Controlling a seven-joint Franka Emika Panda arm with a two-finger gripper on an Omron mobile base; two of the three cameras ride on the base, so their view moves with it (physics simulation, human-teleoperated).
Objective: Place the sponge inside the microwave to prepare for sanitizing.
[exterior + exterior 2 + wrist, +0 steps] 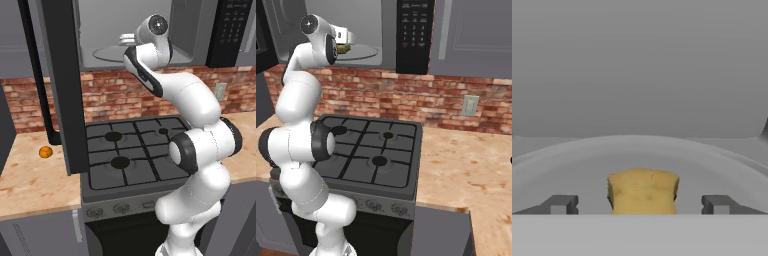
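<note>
Jaws spread wide, tips well clear of the sponge (643,192) on either side; nothing pinched. I read the sponge as resting on the turntable plate (572,165) inside the microwave (150,30), at 6 o'clock in my hand view. Risk as I judge it: backing out crooked could clip the sponge or the open door (62,85) at 9 o'clock. Arm is stretched high over the stove (376,150), gripper (640,204) reaching level into the cavity.

Base cams flanking arm, both on stove (131,150); hand cam close inside microwave (640,75).
</note>
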